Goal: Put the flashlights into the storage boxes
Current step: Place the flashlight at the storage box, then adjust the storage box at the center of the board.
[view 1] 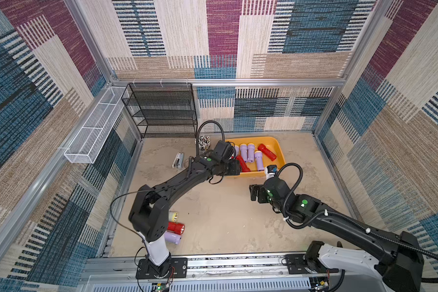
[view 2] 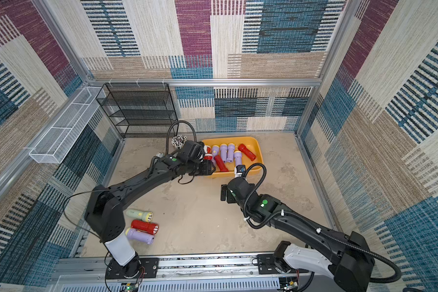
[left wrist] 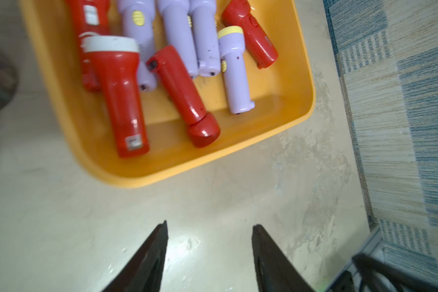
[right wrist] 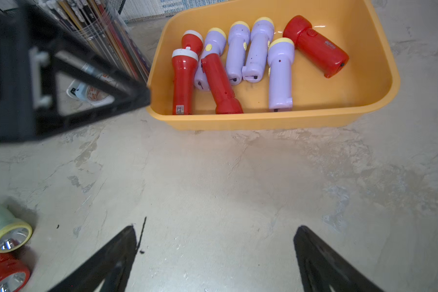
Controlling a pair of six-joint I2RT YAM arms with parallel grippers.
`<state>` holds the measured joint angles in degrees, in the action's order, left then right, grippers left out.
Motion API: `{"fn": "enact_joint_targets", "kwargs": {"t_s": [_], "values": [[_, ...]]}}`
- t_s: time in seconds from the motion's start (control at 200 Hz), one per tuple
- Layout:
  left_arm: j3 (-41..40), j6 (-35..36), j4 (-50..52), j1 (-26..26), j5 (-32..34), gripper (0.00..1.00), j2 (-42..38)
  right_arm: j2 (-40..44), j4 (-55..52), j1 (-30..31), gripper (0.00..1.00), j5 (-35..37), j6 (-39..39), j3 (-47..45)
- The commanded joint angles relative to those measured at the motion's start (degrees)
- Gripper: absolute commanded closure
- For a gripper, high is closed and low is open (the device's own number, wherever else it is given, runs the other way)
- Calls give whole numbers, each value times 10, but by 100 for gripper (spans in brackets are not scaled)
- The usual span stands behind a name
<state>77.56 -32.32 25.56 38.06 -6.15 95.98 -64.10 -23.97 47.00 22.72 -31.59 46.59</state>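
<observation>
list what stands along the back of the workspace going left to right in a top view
white wire basket → black mesh rack → cup of pencils → yellow tray

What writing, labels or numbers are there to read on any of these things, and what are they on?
No word or number is legible anywhere.
White-headed red flashlight: square code sticker near its tail, too small to read.
Red flashlight lying apart in the yellow tray: raised mark on its body, blurred.
White item beside the pencils: red print, blurred.
</observation>
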Motion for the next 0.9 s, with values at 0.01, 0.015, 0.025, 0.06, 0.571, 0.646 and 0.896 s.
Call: {"fn": "enact_joint_targets", "kwargs": {"t_s": [0.01, 0.015, 0.025, 0.06, 0.571, 0.646, 0.896], "values": [[-111, 12, -19, 0, 69, 42, -95, -49, 54, -21, 0, -15, 29, 32], [-117, 12, -19, 0, 71, 42, -100, -54, 55, -23, 0, -18, 29, 35], [-127, 10, -18, 1, 75, 42, -109, -59, 56, -26, 0, -20, 30, 39], [-160, 4, -11, 1, 89, 42, -139, -77, 60, -33, 0, -27, 33, 50], [-405, -57, 53, -84, 119, 36, -373, -263, 72, -53, 0, -21, 52, 132], [-404, -57, 56, -88, 118, 36, -379, -285, 77, -80, 2, -20, 67, 153], [-393, -53, 78, -90, 126, 37, -403, -362, 77, -165, 4, -29, 116, 231]]}}
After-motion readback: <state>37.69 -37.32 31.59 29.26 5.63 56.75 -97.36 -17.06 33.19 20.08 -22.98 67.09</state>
